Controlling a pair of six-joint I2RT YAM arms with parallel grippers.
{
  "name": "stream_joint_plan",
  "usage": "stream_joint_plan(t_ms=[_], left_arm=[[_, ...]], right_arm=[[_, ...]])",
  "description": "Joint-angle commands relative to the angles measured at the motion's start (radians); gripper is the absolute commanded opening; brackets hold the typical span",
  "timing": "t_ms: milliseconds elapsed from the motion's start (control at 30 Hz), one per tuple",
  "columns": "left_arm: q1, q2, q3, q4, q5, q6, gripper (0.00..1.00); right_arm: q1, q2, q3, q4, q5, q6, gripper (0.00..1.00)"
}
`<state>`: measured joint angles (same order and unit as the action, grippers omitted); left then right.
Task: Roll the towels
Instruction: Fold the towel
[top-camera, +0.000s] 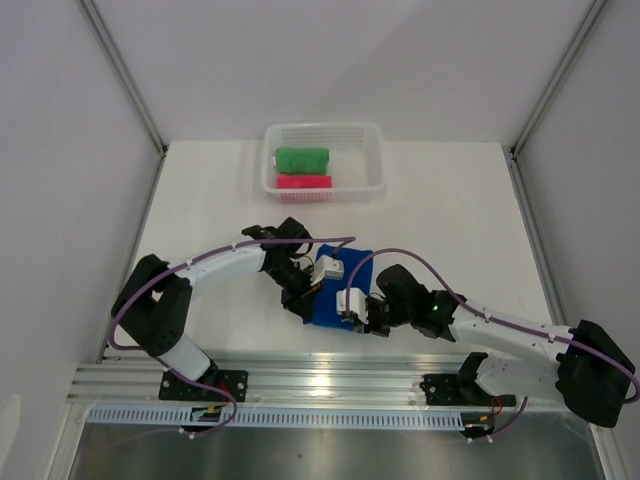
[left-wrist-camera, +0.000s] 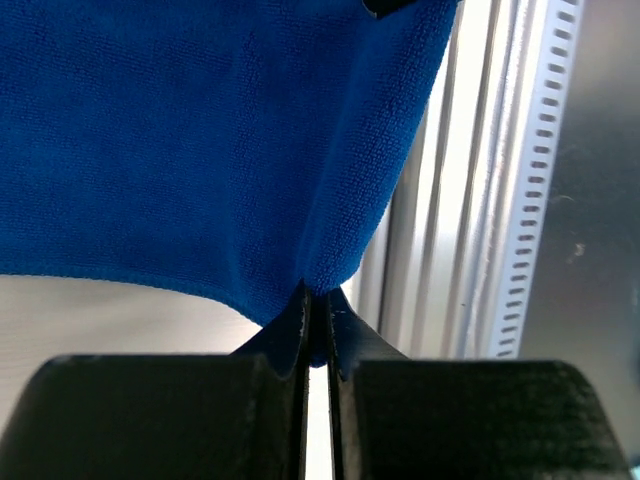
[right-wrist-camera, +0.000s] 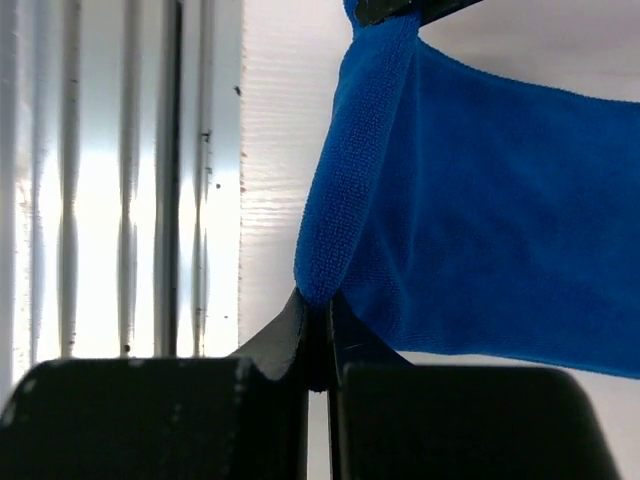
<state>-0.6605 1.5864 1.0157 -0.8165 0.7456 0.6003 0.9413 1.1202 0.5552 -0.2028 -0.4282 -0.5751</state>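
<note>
Blue towel (left-wrist-camera: 200, 150) lies on the table (top-camera: 200, 200), its near edge running left to right; your left gripper (left-wrist-camera: 318, 322) and right gripper (right-wrist-camera: 318, 318) each clamp one near corner; roll it away from you.

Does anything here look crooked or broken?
Nothing broken or spilled. The royal blue cloth towel lies slightly askew on the white table, near edge pinched by the left gripper and right gripper. The rolled green towel and rolled pink towel sit in the white mesh basket.
</note>
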Motion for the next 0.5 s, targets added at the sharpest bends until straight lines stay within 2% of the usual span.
stream_joint_plan(t_ms=[0,67,333,467], left_arm=[[0.010,-0.025,0.006,-0.066,0.055,0.047,0.06],[0.010,-0.023,0.007,-0.037,0.041,0.020,0.14],[0.010,0.030,0.041,0.056,0.023,-0.027,0.44],[0.010,0.035,0.038,0.077,0.034,-0.043,0.52]], right_arm=[[-0.039,-0.017,0.037,-0.046,-0.093,0.066,0.00],[-0.111,0.010,0.037,-0.032,-0.150,0.089,0.00],[-0.248,0.189,0.150,-0.053,-0.241,0.060,0.00],[-0.285,0.250,0.196,-0.095,-0.248,0.051,0.00]])
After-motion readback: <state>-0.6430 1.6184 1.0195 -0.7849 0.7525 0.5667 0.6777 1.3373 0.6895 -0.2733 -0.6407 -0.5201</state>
